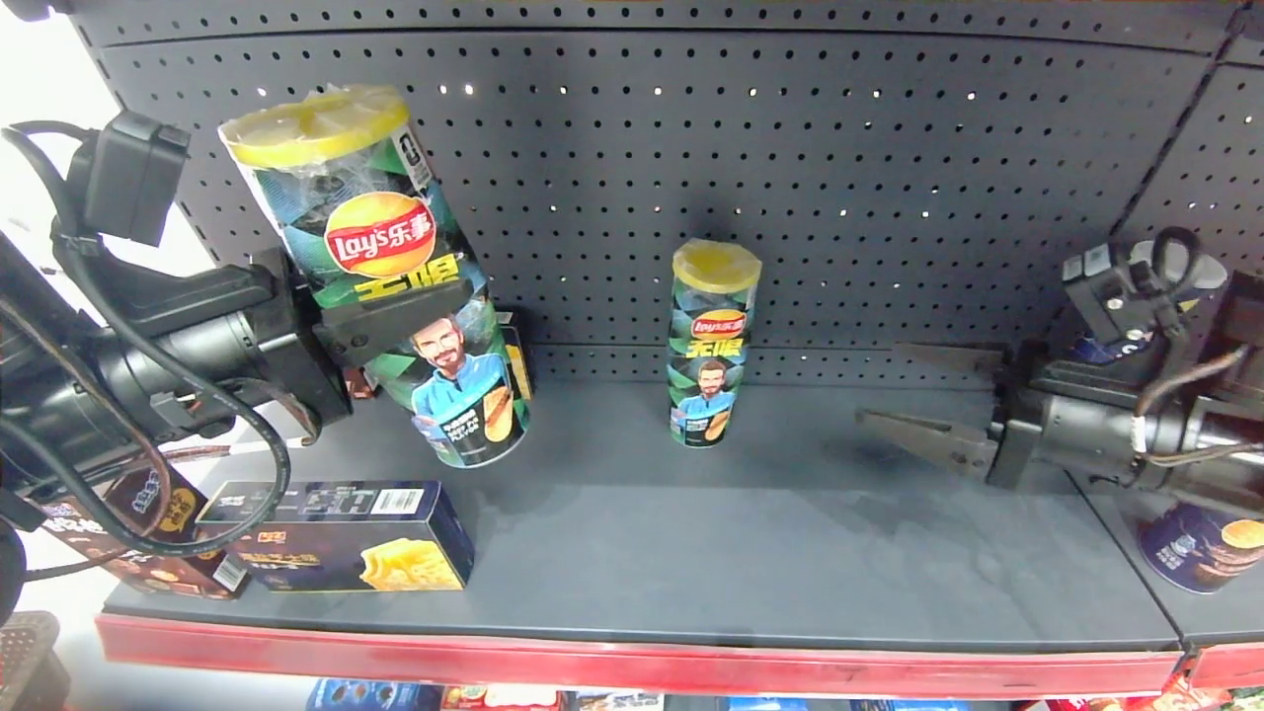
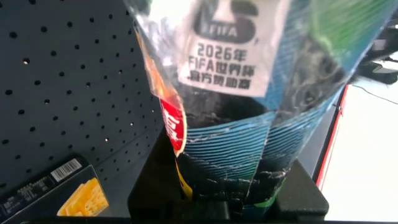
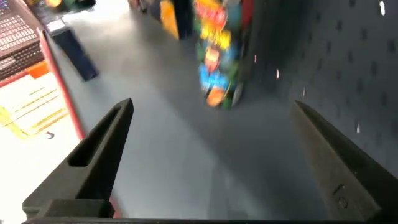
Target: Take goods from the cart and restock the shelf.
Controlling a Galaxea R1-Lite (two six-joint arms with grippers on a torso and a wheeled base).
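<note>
My left gripper (image 1: 380, 326) is shut on a tall chip can (image 1: 380, 267) with a yellow lid, held tilted above the left part of the dark shelf (image 1: 691, 553); up close its wrapped body (image 2: 249, 106) sits between the jaws. A second, matching chip can (image 1: 713, 341) stands upright near the pegboard at the shelf's middle, seen blurred as the can (image 3: 221, 56) ahead of my right gripper. That right gripper (image 1: 913, 400) hangs open and empty over the right part of the shelf, one finger (image 3: 93, 155) to each side.
A dark box with a yellow picture (image 1: 341, 538) and a brown box (image 1: 148, 533) lie at the shelf's front left. A blue can (image 1: 1200, 543) stands on the neighbouring shelf at right. Pegboard (image 1: 790, 148) backs the shelf; a red strip (image 1: 632, 667) edges its front.
</note>
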